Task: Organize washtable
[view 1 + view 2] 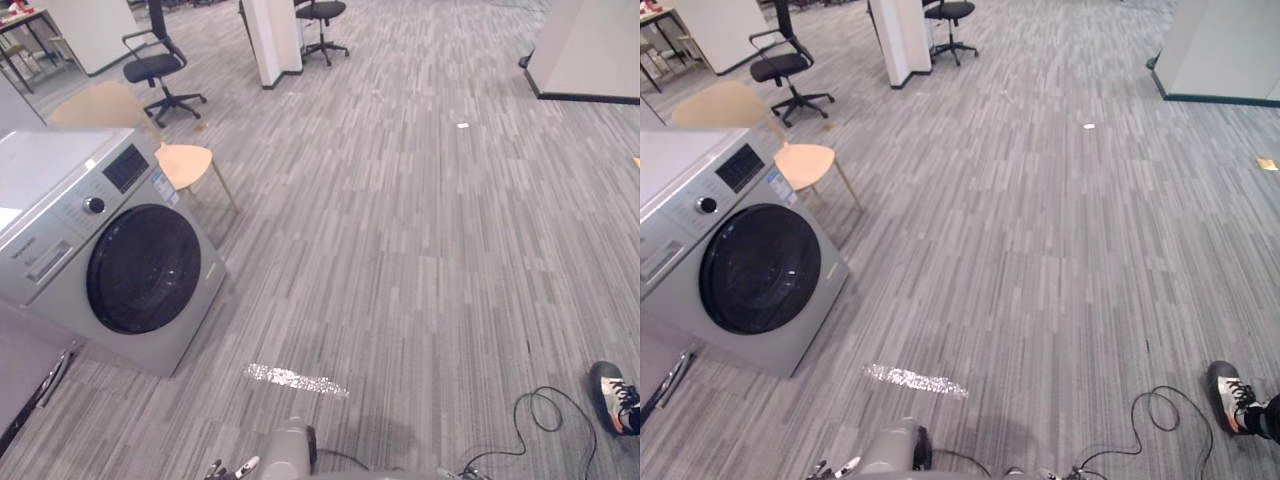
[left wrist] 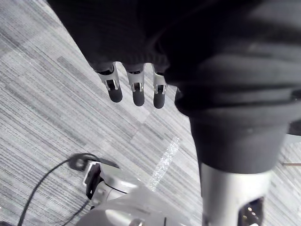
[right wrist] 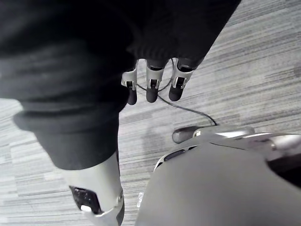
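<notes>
Grey and low, a unit [image 1: 22, 372] with a metal bar handle [image 1: 52, 378] is sitting at the robot's near left, just beside a washing machine [image 1: 60, 250]; whether this unit is the washtable cannot be told. The front-loading washing machine is standing on the striped grey carpet floor [image 1: 430, 260], its round dark door [image 1: 143, 268] facing out and shut, with a knob [image 1: 93, 205] on the panel above it.

Behind the machine a pale wooden chair [image 1: 183, 160] is standing, and farther back a black office chair [image 1: 155, 66], a white pillar [image 1: 272, 40] and a second office chair [image 1: 322, 14]. A whitish scuffed strip [image 1: 297, 380] is lying on the carpet near the robot, well apart from the machine. A person's shoe [image 1: 615, 398] is resting on the floor at the near right.

The left robot hand [image 2: 138, 93] is hanging above the carpet with its fingers straight and relaxed, holding nothing. The right robot hand [image 3: 151, 90] is hanging the same way over the floor, fingers loose and empty.
</notes>
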